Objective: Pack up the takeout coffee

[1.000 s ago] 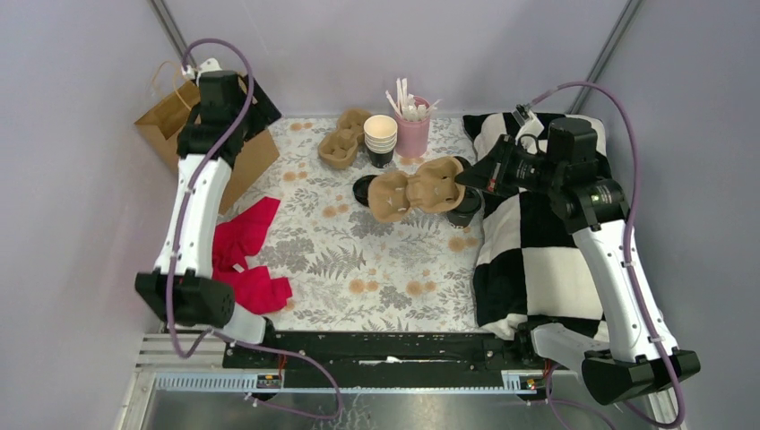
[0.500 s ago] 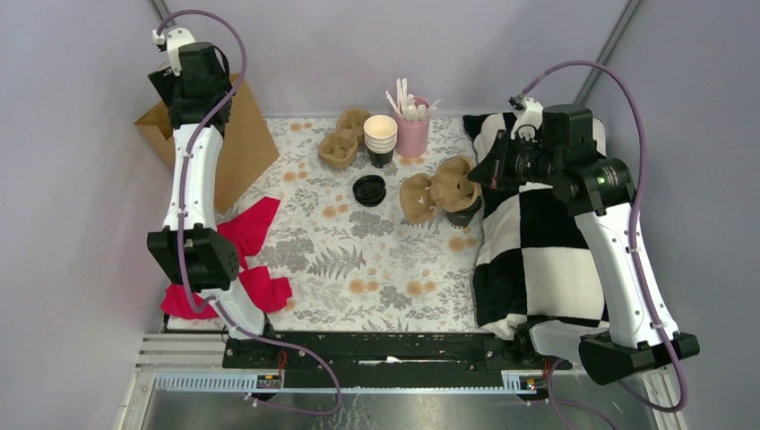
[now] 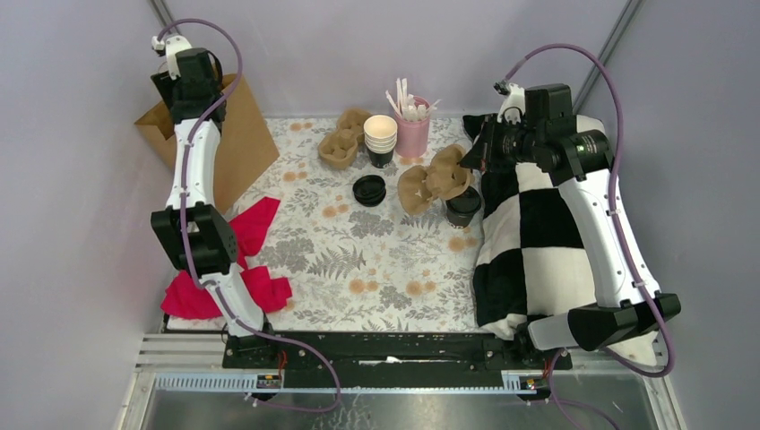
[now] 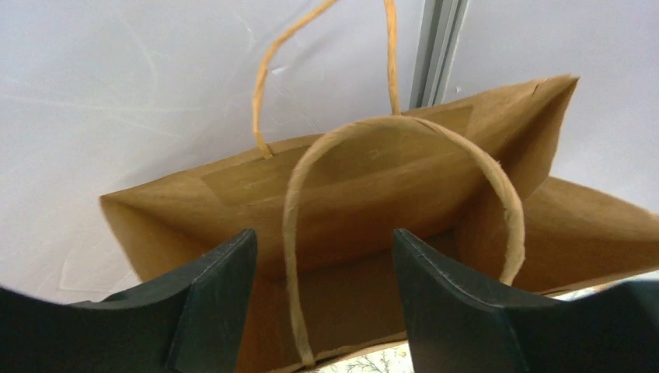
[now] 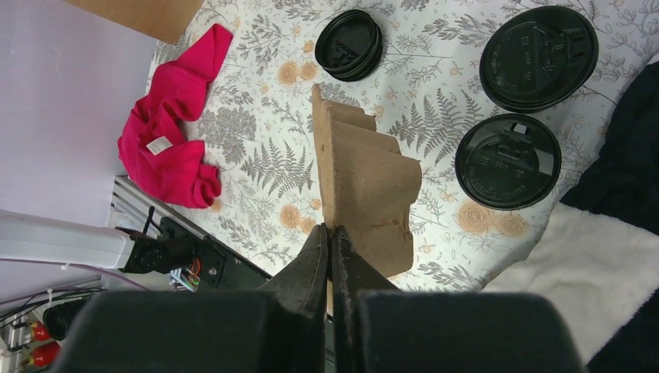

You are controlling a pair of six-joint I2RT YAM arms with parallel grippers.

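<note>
L gripper (image 4: 322, 241) spread wide over bag (image 4: 435, 179), handle (image 4: 289, 225) btwn jaws, not clamped. R gripper (image 5: 330, 231) pinched carrier (image 5: 365, 179) edge, tilted. Lidded coffee (image 5: 507, 162) stood on table (image 5: 264, 163) just beside cloth (image 5: 614, 256).

Left arm (image 3: 190, 166): white link shells, black joint housings, left of frame.
Right arm (image 3: 609, 242): same white shells, black joints, right of frame.
Cables (image 3: 615, 107): purple hose looped along each arm.
Left gripper (image 4: 320, 241): two matte black wedge-shaped fingers.
Right gripper (image 5: 330, 233): slim black fingers, blocky black housing.
Base rail (image 3: 385, 348): black bar, bottom centre.
</note>
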